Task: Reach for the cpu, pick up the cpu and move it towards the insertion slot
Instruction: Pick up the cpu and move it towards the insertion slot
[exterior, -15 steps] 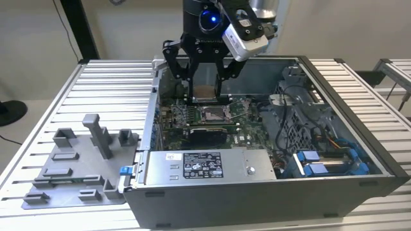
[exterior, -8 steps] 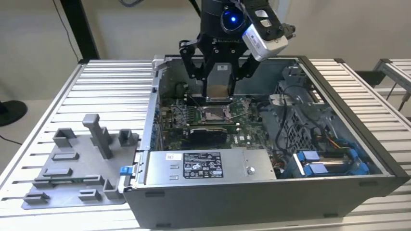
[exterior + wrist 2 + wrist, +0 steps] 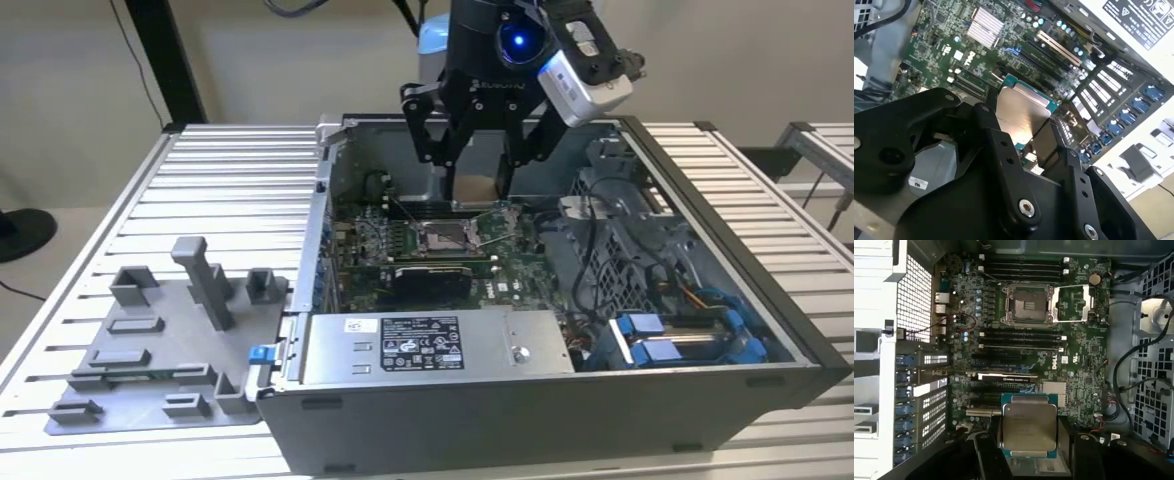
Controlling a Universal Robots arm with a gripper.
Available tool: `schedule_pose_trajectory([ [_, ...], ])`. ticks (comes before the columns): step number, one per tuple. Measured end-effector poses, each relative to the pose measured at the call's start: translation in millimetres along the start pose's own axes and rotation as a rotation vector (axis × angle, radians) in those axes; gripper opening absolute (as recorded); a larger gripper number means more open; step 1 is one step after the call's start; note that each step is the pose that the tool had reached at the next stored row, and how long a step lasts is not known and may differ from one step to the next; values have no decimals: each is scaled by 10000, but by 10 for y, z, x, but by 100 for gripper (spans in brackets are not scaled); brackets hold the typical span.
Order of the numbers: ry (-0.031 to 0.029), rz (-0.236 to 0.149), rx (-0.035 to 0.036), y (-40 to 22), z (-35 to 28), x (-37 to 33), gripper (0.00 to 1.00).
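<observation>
My gripper [image 3: 478, 185] hangs over the back of the open computer case, shut on the cpu [image 3: 477, 188], which is held flat between the two black fingers [image 3: 430, 140]. In both wrist views the cpu [image 3: 1028, 426] [image 3: 1021, 117] shows its silvery face with a teal-edged border, clamped at its two sides by the fingers [image 3: 988, 455] [image 3: 999, 150]. The insertion slot [image 3: 446, 236] [image 3: 1028, 305] is a square socket with a shiny metal frame lying open on the motherboard. It sits below and in front of the held cpu, apart from it.
The case walls [image 3: 320, 200] surround the motherboard [image 3: 1079, 365]. A power supply [image 3: 427, 345] fills the front, and cables and a drive cage [image 3: 641, 250] crowd the exterior view's right. A grey fixture plate [image 3: 147, 340] with upright blocks lies on the table at the exterior view's left.
</observation>
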State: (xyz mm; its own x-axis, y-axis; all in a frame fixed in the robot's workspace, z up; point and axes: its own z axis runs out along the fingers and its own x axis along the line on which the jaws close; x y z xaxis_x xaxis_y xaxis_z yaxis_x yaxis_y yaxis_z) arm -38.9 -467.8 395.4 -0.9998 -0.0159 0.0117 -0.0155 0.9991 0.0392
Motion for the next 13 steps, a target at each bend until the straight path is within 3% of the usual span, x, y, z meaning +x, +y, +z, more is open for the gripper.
schedule_pose_trajectory([
  [9,8,0,-2,-4,-3,-268,0],
  [13,11,1,-1,-6,-4,-347,0],
])
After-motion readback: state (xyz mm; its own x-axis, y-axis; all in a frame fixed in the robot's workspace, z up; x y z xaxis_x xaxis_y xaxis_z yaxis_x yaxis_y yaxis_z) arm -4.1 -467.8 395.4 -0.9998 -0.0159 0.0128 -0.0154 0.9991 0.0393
